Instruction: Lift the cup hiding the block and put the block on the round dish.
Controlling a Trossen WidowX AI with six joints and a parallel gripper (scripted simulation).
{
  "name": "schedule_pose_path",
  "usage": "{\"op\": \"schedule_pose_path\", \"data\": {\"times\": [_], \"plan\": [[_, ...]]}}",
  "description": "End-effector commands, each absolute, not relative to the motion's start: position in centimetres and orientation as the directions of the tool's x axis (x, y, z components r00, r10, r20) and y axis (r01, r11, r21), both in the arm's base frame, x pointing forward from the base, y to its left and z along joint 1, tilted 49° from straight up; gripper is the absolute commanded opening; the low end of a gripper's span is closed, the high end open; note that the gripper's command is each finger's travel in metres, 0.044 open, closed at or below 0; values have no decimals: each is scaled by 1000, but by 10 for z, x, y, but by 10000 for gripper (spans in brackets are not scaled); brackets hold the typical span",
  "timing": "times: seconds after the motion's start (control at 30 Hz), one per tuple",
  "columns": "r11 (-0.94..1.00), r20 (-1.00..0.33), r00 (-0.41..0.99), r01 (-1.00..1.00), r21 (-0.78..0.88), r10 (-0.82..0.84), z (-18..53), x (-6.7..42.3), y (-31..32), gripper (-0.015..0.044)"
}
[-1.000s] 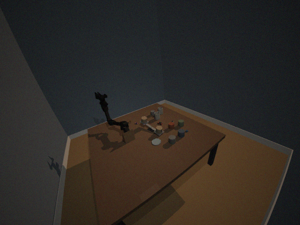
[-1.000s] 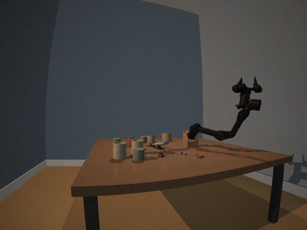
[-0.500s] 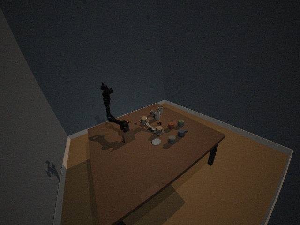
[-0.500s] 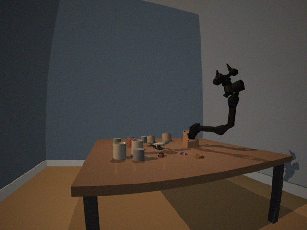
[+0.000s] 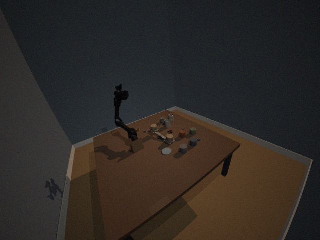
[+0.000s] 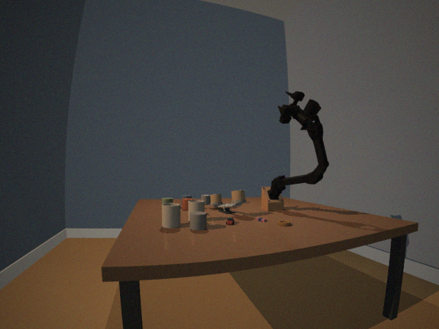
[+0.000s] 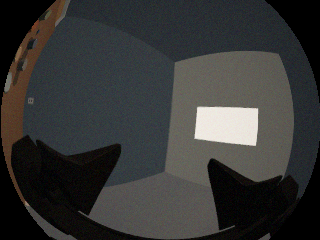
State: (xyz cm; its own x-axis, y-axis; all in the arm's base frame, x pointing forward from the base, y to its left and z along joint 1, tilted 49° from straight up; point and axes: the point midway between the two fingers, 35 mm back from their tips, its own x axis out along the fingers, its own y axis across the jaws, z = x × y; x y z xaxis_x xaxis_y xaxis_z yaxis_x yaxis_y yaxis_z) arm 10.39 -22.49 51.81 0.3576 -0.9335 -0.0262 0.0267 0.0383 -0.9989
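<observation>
the gripper [image 6: 287, 106] hung high above the table [image 6: 319, 234], near the top of the arm's reach, with its fingers spread wide and nothing between them. in the wrist view the two dark fingertips framed only wall and a bright panel, with a thin strip of the table at the upper left edge, so the gripper pointed away from the work.

the balance [image 5: 161, 136] lay right of centre in the top view, its long axis running from upper left to lower right. one tan cup [image 5: 153, 127] stood on its upper-left end and the other tan cup [image 5: 169, 137] on its lower-right end, the latter looking a little lower. the block was hidden; which cup covered it could not be seen directly. the pale round dish [image 5: 166, 151] lay just below the lower-right cup.

judging from this, the coming move called for a long swing down and to the right in the top view, toward the cups.

the exterior view showed the arm's height and its base [image 6: 273, 204]; the dish was not visible there. the top view gave the layout but not the fingers.
</observation>
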Motion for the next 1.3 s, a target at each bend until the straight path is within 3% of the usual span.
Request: {"op": "schedule_pose_path", "data": {"times": [0.0, 0.7, 1.27], "plan": [[141, -138, 402, -20, -990, -905, 487, 123, -243, 440], [640, -673, 521, -279, -716, -525, 307, 189, -282, 440], [882, -852, 523, -386, -271, -33, 183, 204, -252, 440]]}}
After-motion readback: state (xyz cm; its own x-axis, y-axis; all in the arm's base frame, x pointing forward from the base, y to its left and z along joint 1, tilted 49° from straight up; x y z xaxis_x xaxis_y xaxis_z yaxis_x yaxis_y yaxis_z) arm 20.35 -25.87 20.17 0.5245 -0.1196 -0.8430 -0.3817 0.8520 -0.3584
